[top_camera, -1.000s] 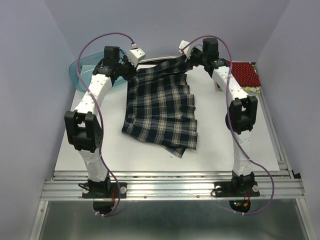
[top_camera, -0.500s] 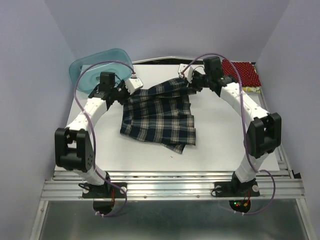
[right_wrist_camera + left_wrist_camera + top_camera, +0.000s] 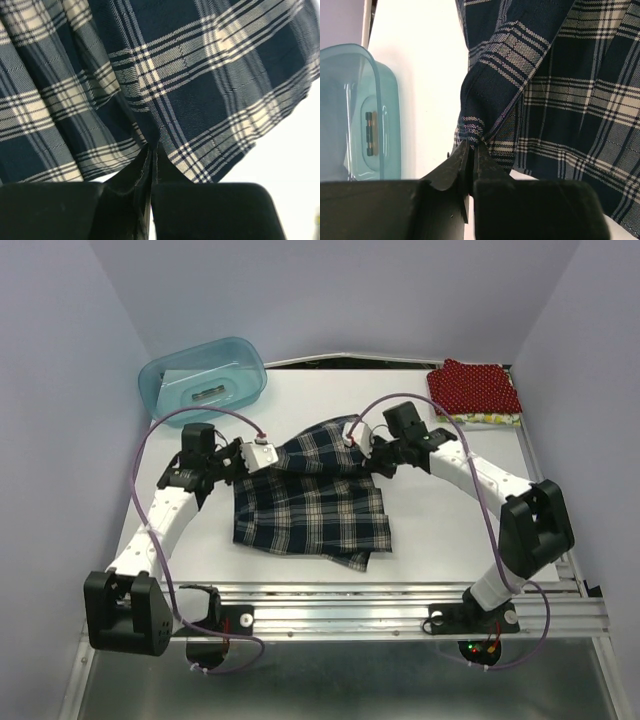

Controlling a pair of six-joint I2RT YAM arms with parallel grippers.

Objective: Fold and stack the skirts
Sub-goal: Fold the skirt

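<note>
I count three skirts on the table (image 3: 440, 530). One, the plaid skirt (image 3: 310, 510), lies mid-table with its near part spread flat and its far edge caught between my two arms. The left gripper (image 3: 471, 146) is clenched on a bunched bit of cloth at the far left corner of that skirt. The right gripper (image 3: 151, 150) is clenched on the far right edge, with its fingers pressed together and plaid pinched between them. The other two skirts sit in one pile at the far right corner, well apart from the plaid. The red skirt (image 3: 475, 388) is on top and the yellowish skirt (image 3: 495, 420) lies under it, showing only a strip along the near side. One teal tub (image 3: 203, 378) stands at the far left corner, touching no cloth.
</note>
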